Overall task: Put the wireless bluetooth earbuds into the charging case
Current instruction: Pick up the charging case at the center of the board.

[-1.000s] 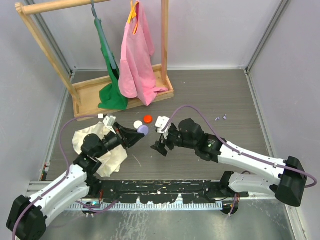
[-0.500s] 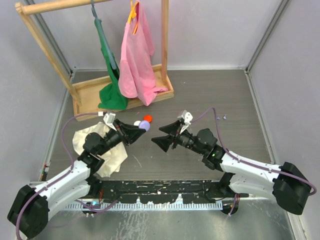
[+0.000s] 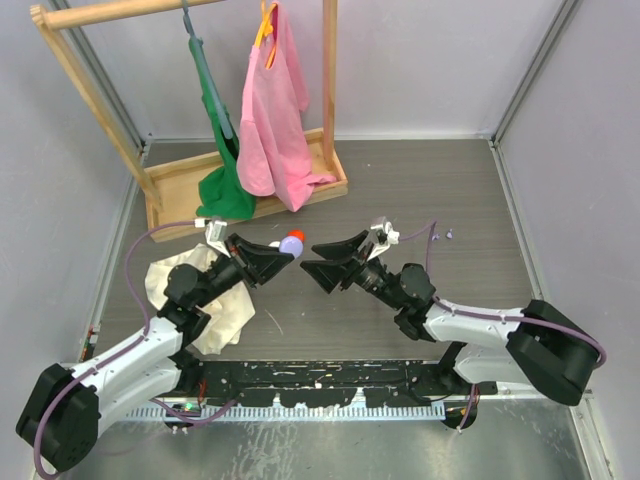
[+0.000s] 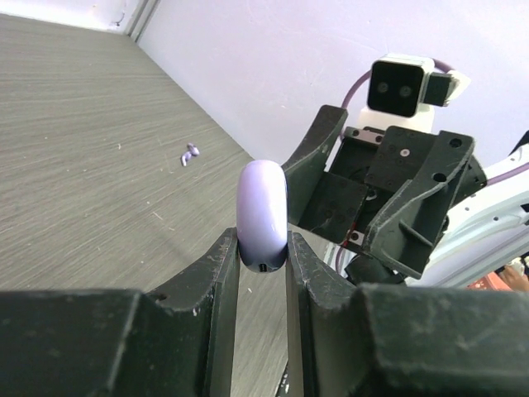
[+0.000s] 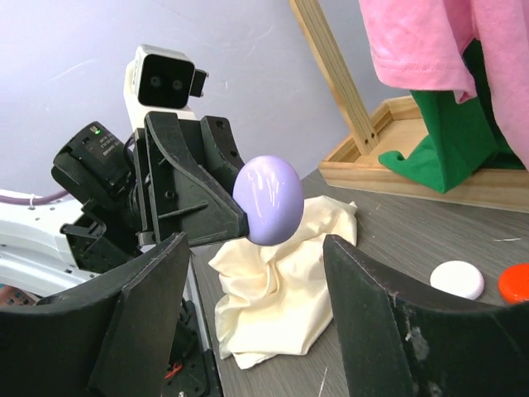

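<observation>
Top view: your left tool (image 3: 287,252) is clamped on the charging case (image 3: 291,243) and holds it up off the tabletop (image 3: 400,190). The red cap (image 3: 297,235) shows just behind the case. Your right tool (image 3: 309,256) faces it with jaws spread wide, holding nothing, tips just beside the case. The earbuds (image 3: 441,236) lie together on the tabletop out to the right, well apart from the case and not in it. A cream cloth (image 3: 190,290) sits by the left arm. The rack's wooden tray (image 3: 172,200) holds the hems of the green garment (image 3: 225,190) and the pink shirt (image 3: 275,110).

Left wrist: the case is pinched edge-on between both fingers, which stand only as far apart as its thickness. A small port on its lower rim faces the camera. The shell looks shut, so you can't tell what's inside. The earbuds are tiny specks on the tabletop behind it.

Right wrist: your own fingers stand far apart with the case framed between them, its glossy broad face visible and closed. A white cap (image 5: 457,279) sits beside the red cap on the tabletop at right.
</observation>
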